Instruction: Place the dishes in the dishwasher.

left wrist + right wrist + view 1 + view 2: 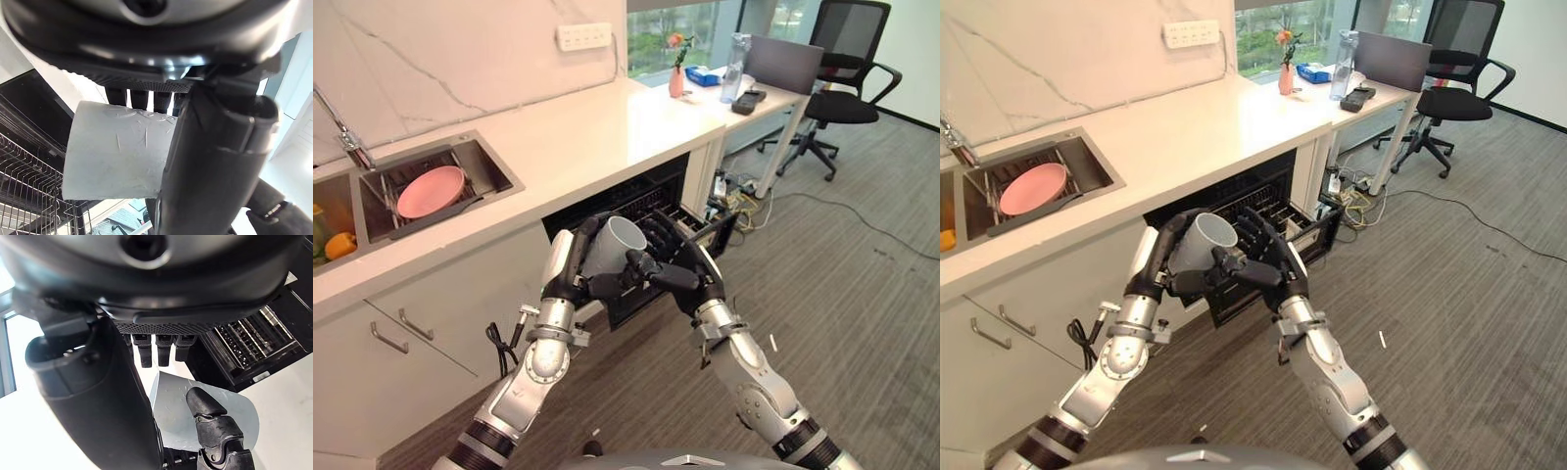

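Observation:
A pale grey mug (612, 245) is held in the air in front of the open dishwasher (646, 201), just above its pulled-out black wire rack (705, 230). My left hand (570, 264) is shut on the mug, fingers curled over its side and thumb underneath; its own wrist view shows the mug (117, 156) in that grasp. My right hand (680, 259) is against the mug's open end, fingers spread and fairly straight, with the mug (171, 406) just past them. A pink plate (431, 191) lies in the sink (494, 162) to the left.
A white countertop (597, 127) runs above the dishwasher. An orange fruit (340, 245) sits in the far-left basin beside a faucet (342, 137). At the back right a desk (773, 98) holds a laptop and bottle, with an office chair (842, 59) beside it and cables (734, 191) on the floor.

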{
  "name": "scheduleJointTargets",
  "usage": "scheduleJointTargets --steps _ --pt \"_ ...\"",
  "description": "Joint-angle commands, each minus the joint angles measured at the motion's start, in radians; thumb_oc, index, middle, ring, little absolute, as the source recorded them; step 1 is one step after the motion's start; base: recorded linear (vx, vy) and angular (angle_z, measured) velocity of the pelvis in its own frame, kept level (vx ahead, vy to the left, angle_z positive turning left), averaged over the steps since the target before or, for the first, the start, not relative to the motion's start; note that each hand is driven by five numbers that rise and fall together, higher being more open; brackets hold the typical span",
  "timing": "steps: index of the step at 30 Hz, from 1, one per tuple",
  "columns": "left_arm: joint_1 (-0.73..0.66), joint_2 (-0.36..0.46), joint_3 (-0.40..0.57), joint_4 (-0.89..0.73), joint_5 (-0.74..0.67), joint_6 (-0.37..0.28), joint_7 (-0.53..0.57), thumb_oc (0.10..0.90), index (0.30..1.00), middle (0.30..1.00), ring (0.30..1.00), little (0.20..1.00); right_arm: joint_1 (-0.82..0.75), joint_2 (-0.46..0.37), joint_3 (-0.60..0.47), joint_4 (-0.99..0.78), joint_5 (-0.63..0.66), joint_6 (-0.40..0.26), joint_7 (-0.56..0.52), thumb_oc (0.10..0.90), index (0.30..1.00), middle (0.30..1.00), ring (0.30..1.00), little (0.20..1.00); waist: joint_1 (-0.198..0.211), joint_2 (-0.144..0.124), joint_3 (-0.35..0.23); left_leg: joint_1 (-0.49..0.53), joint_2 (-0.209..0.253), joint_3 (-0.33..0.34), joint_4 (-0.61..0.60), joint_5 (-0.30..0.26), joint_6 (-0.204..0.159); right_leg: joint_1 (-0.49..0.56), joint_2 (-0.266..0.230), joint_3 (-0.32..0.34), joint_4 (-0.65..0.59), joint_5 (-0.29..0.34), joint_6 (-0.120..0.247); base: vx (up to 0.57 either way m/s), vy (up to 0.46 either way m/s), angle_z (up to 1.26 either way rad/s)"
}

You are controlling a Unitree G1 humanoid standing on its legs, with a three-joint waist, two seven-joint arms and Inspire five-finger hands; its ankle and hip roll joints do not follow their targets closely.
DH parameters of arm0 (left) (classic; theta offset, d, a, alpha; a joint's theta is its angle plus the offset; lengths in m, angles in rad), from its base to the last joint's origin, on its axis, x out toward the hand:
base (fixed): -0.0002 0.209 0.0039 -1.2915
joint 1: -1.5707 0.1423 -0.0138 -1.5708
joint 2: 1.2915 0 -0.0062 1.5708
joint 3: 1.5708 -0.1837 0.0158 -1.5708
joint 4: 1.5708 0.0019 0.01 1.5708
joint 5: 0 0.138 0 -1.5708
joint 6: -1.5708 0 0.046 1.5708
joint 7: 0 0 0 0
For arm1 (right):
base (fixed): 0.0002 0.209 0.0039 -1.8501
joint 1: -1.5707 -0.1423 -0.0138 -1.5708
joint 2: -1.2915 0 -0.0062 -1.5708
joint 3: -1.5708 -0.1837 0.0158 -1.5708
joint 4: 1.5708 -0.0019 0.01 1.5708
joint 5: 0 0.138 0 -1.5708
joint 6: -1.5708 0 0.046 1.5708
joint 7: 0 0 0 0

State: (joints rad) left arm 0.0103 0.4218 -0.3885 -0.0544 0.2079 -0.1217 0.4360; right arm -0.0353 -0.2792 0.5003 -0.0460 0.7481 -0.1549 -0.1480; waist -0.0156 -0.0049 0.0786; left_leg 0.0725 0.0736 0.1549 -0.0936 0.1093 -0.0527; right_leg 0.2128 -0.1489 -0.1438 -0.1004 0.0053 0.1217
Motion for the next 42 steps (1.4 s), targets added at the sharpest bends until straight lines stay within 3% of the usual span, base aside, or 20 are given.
scheduleJointTargets --steps 1,12,19,33,34,35,36,42 --pt "-0.219 -0.001 0.000 -0.005 0.047 -0.084 0.035 0.400 0.300 0.300 0.300 0.300 -0.156 0.029 -0.017 -0.055 -0.015 -0.054 0.043 0.800 0.900 0.900 0.900 0.900 0.015 -0.010 -0.011 0.081 0.054 -0.059 0.006 -0.105 -0.061 -0.038 -0.009 -0.013 0.013 -0.024 0.010 0.00 0.000 0.00" --pt "-0.212 0.000 -0.024 -0.068 0.002 -0.094 -0.006 0.400 0.300 0.300 0.300 0.300 -0.177 0.030 -0.022 -0.021 0.016 -0.040 0.019 0.800 0.900 0.900 0.900 0.900 0.021 -0.007 -0.010 0.080 0.051 -0.064 0.006 -0.107 -0.060 -0.033 -0.013 -0.022 0.013 -0.026 0.010 0.00 0.000 0.00" --pt "-0.230 -0.001 -0.128 -0.096 -0.082 -0.107 -0.128 0.400 0.300 0.300 0.300 0.300 -0.253 0.050 -0.004 0.032 0.063 -0.035 0.020 0.800 0.900 0.900 0.900 0.900 0.028 -0.010 -0.009 0.079 0.048 -0.067 0.006 -0.108 -0.058 -0.031 -0.016 -0.027 0.013 -0.024 0.011 -0.01 -0.001 0.01" --pt "-0.262 0.017 -0.217 -0.143 -0.165 -0.103 -0.214 0.400 0.300 0.300 0.300 0.300 -0.337 0.083 0.028 0.139 0.113 -0.011 0.006 0.800 0.900 0.900 0.900 0.900 0.040 -0.019 -0.010 0.082 0.048 -0.065 0.006 -0.112 -0.055 -0.029 -0.017 -0.028 0.013 -0.021 0.010 0.00 0.001 0.01" --pt "-0.264 0.017 -0.225 -0.144 -0.170 -0.102 -0.222 0.400 0.300 0.300 0.300 0.300 -0.346 0.083 0.028 0.149 0.117 -0.012 0.005 0.645 0.667 0.667 0.667 0.667 0.041 -0.020 -0.010 0.082 0.048 -0.065 0.006 -0.113 -0.055 -0.030 -0.017 -0.027 0.013 -0.021 0.010 0.00 0.000 0.00" --pt "-0.262 0.018 -0.228 -0.146 -0.176 -0.102 -0.226 0.400 0.300 0.300 0.300 0.300 -0.352 0.085 0.027 0.156 0.121 -0.012 0.002 0.585 0.578 0.578 0.578 0.578 0.042 -0.021 -0.009 0.083 0.049 -0.065 0.006 -0.113 -0.054 -0.029 -0.017 -0.027 0.013 -0.021 0.010 0.00 0.000 0.00" --pt "-0.261 0.019 -0.231 -0.147 -0.182 -0.101 -0.229 0.400 0.300 0.300 0.300 0.300 -0.356 0.087 0.026 0.162 0.123 -0.011 -0.003 0.408 0.312 0.312 0.312 0.312 0.043 -0.021 -0.009 0.083 0.048 -0.065 0.006 -0.113 -0.055 -0.029 -0.017 -0.027 0.013 -0.021 0.010 0.00 0.000 0.00" --pt "-0.253 0.025 -0.241 -0.149 -0.202 -0.092 -0.249 0.400 0.300 0.300 0.300 0.300 -0.365 0.095 0.008 0.179 0.124 -0.019 -0.030 0.400 0.300 0.300 0.300 0.300 0.044 -0.020 -0.010 0.085 0.049 -0.063 0.006 -0.114 -0.053 -0.027 -0.017 -0.025 0.013 -0.021 0.010 0.00 0.000 0.00"
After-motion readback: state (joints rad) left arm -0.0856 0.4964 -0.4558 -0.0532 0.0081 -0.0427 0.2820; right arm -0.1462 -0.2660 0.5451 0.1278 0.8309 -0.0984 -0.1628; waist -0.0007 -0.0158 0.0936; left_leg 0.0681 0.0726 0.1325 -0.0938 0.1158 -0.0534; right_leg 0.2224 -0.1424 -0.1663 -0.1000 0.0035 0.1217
